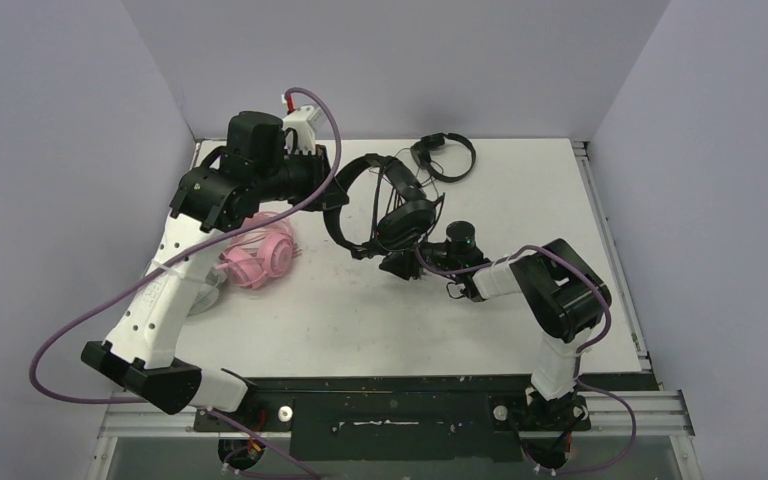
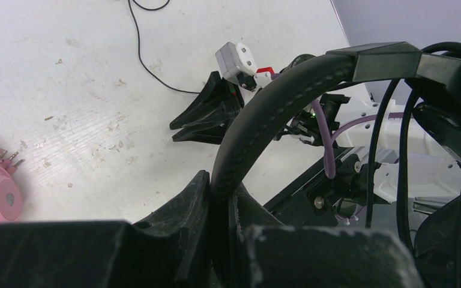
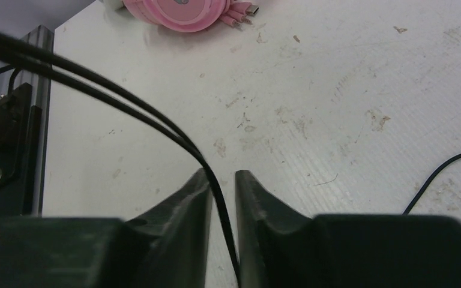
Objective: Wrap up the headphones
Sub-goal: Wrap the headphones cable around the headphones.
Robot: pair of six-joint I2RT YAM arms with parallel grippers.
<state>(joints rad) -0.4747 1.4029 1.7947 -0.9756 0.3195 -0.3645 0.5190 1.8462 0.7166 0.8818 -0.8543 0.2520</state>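
Observation:
My left gripper [image 1: 332, 195] is shut on the padded headband [image 2: 276, 108] of a thin black headset [image 1: 400, 215] and holds it above the table's back middle. The left gripper's jaws [image 2: 222, 180] pinch the band on both sides. My right gripper [image 1: 400, 265] is just in front of the headset. Its jaws [image 3: 222, 174] stand a narrow gap apart, and the headset's thin black cable [image 3: 126, 102] runs between them. The pink headset [image 1: 260, 252] lies on the table under my left arm. A second black headset [image 1: 447, 155] lies at the back. The white-grey headset is mostly hidden beneath my left arm.
The white table [image 1: 520, 200] is walled at the back and on both sides. A loose black cable [image 2: 150, 66] trails across the table. The pink headset's plug ends [image 3: 240, 12] lie beside it. A black rail [image 1: 390, 385] runs along the near edge.

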